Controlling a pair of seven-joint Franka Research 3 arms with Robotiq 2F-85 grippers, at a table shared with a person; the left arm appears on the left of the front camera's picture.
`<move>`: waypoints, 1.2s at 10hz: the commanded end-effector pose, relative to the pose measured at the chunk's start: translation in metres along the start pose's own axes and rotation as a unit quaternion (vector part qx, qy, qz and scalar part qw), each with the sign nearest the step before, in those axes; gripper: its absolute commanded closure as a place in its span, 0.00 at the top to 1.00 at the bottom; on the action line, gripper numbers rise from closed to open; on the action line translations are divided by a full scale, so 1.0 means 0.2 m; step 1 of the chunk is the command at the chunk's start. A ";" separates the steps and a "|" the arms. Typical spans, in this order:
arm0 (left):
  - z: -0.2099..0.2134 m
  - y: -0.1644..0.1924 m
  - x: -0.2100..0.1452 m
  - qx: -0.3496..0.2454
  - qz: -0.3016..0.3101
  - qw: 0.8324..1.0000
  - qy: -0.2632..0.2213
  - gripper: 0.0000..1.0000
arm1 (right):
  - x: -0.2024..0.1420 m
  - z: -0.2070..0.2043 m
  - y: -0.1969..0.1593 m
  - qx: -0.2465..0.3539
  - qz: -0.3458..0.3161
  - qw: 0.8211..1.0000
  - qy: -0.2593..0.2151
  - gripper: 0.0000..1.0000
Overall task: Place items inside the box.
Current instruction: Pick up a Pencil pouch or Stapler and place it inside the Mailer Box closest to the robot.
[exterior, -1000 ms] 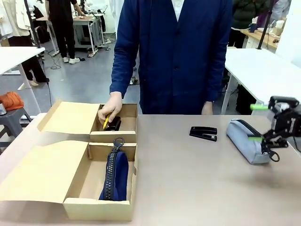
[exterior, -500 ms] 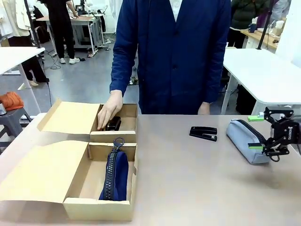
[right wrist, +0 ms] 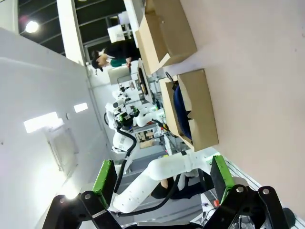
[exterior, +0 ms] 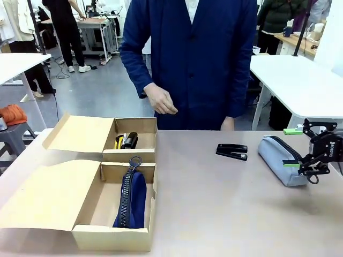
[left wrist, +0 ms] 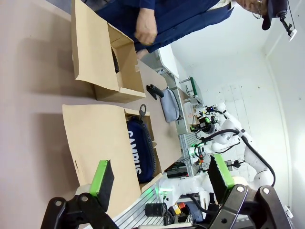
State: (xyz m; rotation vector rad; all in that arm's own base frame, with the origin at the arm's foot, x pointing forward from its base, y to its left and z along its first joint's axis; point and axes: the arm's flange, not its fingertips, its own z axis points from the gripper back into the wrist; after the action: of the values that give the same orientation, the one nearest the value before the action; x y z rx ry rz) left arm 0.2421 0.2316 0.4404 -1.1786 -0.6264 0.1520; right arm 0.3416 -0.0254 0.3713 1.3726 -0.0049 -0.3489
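Two items are left on your table [exterior: 214,214], the black stapler [exterior: 232,151] and the grey zip pouch [exterior: 278,159] by your wide-open, empty right claw [exterior: 292,148]; navy pouch [exterior: 130,199] and utility knife [exterior: 119,142] already lie boxed.

R gripper [exterior: 292,148]: blk, grn pads | L arm [right wrist: 162,174]: white | person [exterior: 198,59]: navy coat

The person's hand [exterior: 159,100] let go of the yellow-and-black utility knife [exterior: 119,141], left it in the far box [exterior: 146,124] and rose to waist height, while the right arm [exterior: 328,150] turned and lowered its open jaws slightly beside the grey zip pouch [exterior: 276,155].
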 end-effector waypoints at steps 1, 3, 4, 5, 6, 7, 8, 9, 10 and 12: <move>0.00 -0.01 0.00 -0.010 -0.010 1.000 -0.007 1.00 | 0.00 0.01 0.01 0.008 0.000 1.000 -0.003 1.00; 0.00 -0.01 0.00 -0.010 -0.010 1.000 -0.007 1.00 | 0.00 0.01 0.01 0.008 0.000 1.000 -0.003 1.00; 0.00 -0.01 0.00 -0.010 -0.010 1.000 -0.007 1.00 | 0.00 0.01 0.01 0.008 0.000 1.000 -0.003 1.00; 0.00 -0.01 0.00 -0.010 -0.010 1.000 -0.007 1.00 | 0.00 0.01 0.01 0.008 0.000 1.000 -0.003 1.00; 0.00 -0.01 0.00 -0.010 -0.010 1.000 -0.007 1.00 | 0.00 0.01 0.01 0.008 0.000 1.000 -0.003 1.00; 0.00 -0.01 0.00 -0.010 -0.010 1.000 -0.007 1.00 | 0.00 0.00 0.00 0.000 0.000 1.000 0.000 1.00; 0.00 -0.01 0.00 -0.010 -0.010 1.000 -0.007 1.00 | 0.03 -0.05 0.06 -0.055 0.073 0.996 -0.011 1.00; 0.00 -0.01 0.00 -0.010 -0.010 1.000 -0.007 1.00 | 0.10 -0.17 0.17 -0.172 0.183 0.967 -0.031 1.00; 0.00 -0.01 0.00 -0.010 -0.010 1.000 -0.007 1.00 | 0.13 -0.27 0.25 -0.286 0.268 0.919 -0.039 1.00; 0.00 -0.01 0.00 -0.010 -0.010 1.000 -0.007 1.00 | 0.07 -0.41 0.37 -0.424 0.443 0.785 -0.089 1.00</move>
State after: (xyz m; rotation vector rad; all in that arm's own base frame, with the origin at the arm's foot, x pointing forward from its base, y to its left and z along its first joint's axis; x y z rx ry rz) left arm 0.2422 0.2315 0.4403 -1.1787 -0.6257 0.1518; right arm 0.3942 0.0558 0.4269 0.8142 -0.2248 0.0828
